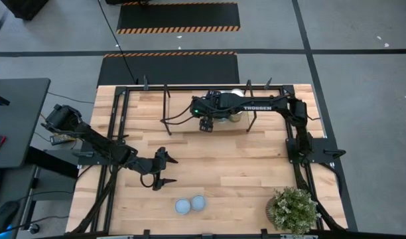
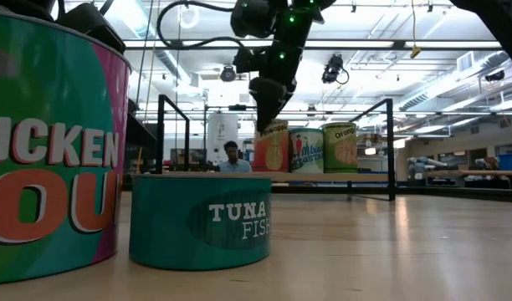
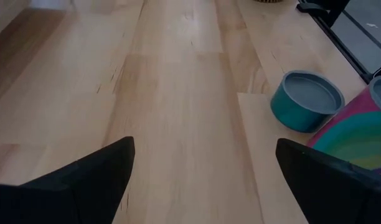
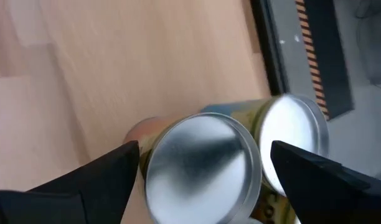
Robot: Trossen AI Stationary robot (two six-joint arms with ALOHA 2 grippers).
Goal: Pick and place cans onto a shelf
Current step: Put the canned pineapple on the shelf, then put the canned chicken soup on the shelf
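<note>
High view: right gripper [image 1: 205,123] is over the low light-wood shelf with black rails [image 1: 190,109] at the table's far side; left gripper [image 1: 168,170] is spread wide and empty, near two pale-topped cans [image 1: 190,204] at the near edge.
Low view: teal tuna tin [image 2: 199,220] stands beside a tall chicken-soup can [image 2: 51,146]; three labelled cans [image 2: 306,149] stand on the shelf.
Left wrist view: fingers [image 3: 91,177] wide apart, holding nothing.
Right wrist view: fingers [image 4: 97,180] spread, gripping nothing, above silver-topped cans [image 4: 203,168].

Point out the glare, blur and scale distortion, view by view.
Low view: the chicken soup can and tuna can loom huge beside the camera, and ceiling lights flare. Right wrist view: silver can tops glare and the wood is motion-blurred. Left wrist view: the foreground is soft.
</note>
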